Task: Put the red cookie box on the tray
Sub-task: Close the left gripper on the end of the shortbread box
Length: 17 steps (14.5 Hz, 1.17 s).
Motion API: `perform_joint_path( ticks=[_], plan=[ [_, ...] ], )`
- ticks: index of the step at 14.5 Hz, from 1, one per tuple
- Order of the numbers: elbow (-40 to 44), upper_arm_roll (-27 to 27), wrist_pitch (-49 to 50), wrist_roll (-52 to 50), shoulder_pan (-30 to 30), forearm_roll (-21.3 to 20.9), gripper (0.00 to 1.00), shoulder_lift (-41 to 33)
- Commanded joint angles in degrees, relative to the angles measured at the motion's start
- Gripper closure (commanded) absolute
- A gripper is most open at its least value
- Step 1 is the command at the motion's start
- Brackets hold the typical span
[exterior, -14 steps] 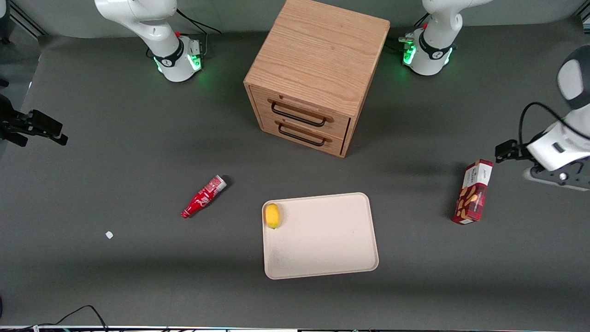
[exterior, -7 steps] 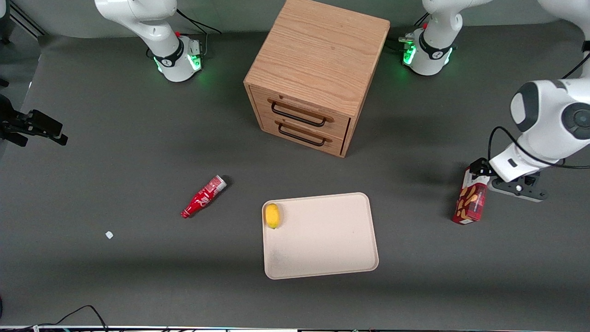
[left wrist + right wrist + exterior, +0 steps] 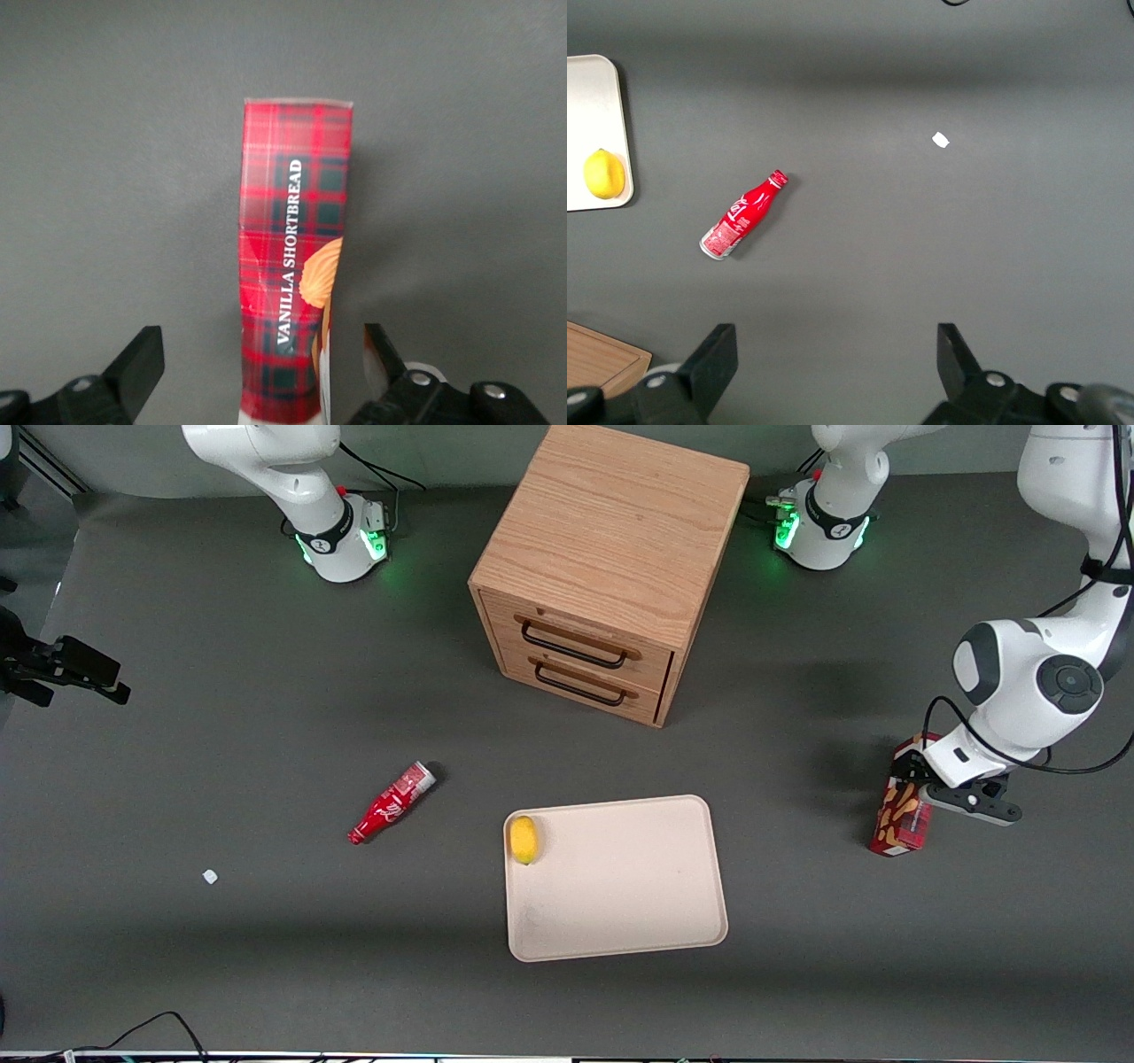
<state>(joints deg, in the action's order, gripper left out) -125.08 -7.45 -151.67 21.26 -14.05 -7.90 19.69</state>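
Left wrist view: tartan red cookie box between open hand.

The working arm is glossy white with rounded joint housings, one capped by a dark grey disc, and a black cable loops along its wrist. Its gripper, over the red cookie box, has black wedge-shaped fingers, spread wide, with silver screws at their bases.
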Motion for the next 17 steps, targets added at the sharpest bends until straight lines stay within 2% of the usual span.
perform_joint_path(
  ticks=[1,4,5,6,7,9,11,12,17],
  plan=[
    [-0.42,0.5,-2.04,0.37,0.77,0.16,0.0,1.49],
    [-0.42,0.51,-2.49,0.01,0.95,0.43,0.0,2.29],
    [-0.42,0.51,-2.4,0.1,1.3,0.43,0.03,2.29],
    [-0.42,0.51,-1.96,0.1,1.48,0.43,0.11,2.2],
    [-0.34,0.51,-1.61,0.02,1.56,0.43,0.23,1.94],
    [-0.34,0.51,-1.08,-0.25,1.65,0.43,0.62,1.67],
    [-0.16,0.51,-0.99,-0.34,1.65,0.43,0.97,1.67],
    [0.1,0.51,-0.56,-0.34,1.65,0.43,1.0,1.67],
    [2.2,0.42,3.55,-0.25,1.74,0.43,1.0,-0.08]
  ],
)
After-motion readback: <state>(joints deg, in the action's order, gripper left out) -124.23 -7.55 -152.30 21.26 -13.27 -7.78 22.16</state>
